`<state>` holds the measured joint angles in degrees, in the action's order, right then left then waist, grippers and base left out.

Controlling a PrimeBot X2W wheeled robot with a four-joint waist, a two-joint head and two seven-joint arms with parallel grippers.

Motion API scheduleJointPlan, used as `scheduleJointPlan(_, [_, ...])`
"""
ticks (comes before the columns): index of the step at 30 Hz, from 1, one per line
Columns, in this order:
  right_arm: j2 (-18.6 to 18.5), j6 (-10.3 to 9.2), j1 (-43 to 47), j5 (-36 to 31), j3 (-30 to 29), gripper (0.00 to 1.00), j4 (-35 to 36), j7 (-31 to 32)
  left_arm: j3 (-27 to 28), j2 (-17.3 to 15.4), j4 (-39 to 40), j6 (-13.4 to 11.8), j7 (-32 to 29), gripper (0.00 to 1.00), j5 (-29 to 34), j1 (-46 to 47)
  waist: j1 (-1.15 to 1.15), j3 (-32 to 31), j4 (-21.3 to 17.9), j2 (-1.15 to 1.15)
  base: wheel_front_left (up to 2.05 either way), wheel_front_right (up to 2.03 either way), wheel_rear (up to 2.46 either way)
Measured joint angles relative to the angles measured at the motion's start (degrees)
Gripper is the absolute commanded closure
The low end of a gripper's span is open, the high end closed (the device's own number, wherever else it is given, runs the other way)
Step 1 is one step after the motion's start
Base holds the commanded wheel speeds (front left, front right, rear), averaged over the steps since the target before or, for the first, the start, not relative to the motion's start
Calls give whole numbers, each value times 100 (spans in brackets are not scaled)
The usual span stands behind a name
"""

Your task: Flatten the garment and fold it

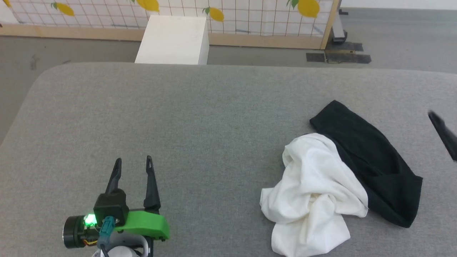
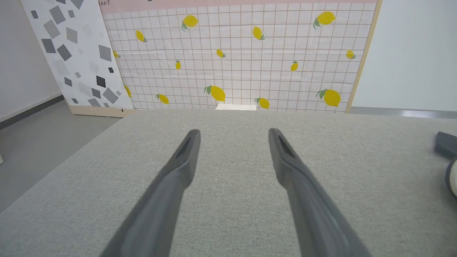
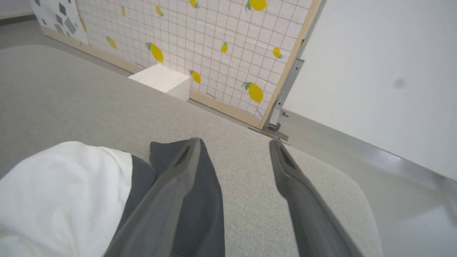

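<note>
The garment [image 1: 321, 185] lies crumpled on the grey table at the right of the head view: a bunched white body with a black sleeve [image 1: 375, 160] spread beside it. My left gripper [image 1: 132, 162] stands open at the lower left, far from the cloth, with nothing between its fingers. In its own view, the left gripper [image 2: 234, 134] points over bare table. One dark finger [image 1: 442, 134] of my right arm shows at the head view's right edge. Through the right wrist view, my right gripper [image 3: 234, 142] is open well above the table, to the right of the garment [image 3: 64, 185], its left finger in front of the black sleeve [image 3: 203, 200]; nothing is held.
The grey cloth-covered table [image 1: 178, 117] has rounded far corners and much bare surface left of the garment. A white box [image 1: 175, 39] stands on the floor beyond the far edge, before a lemon-patterned screen [image 1: 250, 14]. A metal stand foot [image 1: 339, 35] sits at the back right.
</note>
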<state>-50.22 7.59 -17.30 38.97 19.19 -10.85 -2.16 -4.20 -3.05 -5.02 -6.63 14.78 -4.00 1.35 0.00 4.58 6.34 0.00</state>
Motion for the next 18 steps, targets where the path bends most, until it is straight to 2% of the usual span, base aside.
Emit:
scheduleJointPlan(3, [-36, 0, -589, 230, 151, 0, 399, 1053, -41, 1, 25, 0, 0, 0, -3, 47, 0, 141, 54, 0, 0, 0, 0])
scheduleJointPlan(6, [-87, 0, -1227, 677, 546, 0, 498, 2426, -114, 0, 58, -8, 0, 0, -38, 211, 0, 331, 122, 0, 0, 0, 0])
scheduleJointPlan(10, [-103, 0, -2345, 475, 1093, 0, 204, 3694, -288, 1, 148, -85, 1, 0, -140, 556, 0, 652, 246, 0, 0, 0, 0])
scheduleJointPlan(12, [71, 0, -2979, 261, 1451, 0, -269, 4257, -399, 1, 179, -159, 0, 0, -231, 759, 0, 917, 358, 0, 0, 0, 0])
scheduleJointPlan(14, [272, 0, -3332, 77, 1604, 0, -691, 4428, -455, 1, 189, -218, 0, 0, -283, 872, 0, 1114, 448, 0, 0, 0, 0])
scheduleJointPlan(15, [346, 0, -3448, -23, 1637, 0, -869, 4433, -474, 1, 193, -236, 0, 0, -312, 909, 0, 1192, 485, 0, 0, 0, 0])
scheduleJointPlan(16, [554, 0, -3680, -223, 1697, 0, -1348, 4396, -527, 1, 208, -291, 0, 0, -424, 993, 0, 1388, 581, 0, 0, 0, 0])
scheduleJointPlan(18, [680, 0, -3785, -423, 1792, 0, -1708, 4329, -565, 1, 218, -338, 0, 0, -469, 1050, 1, 1560, 669, 0, 0, 0, 0])
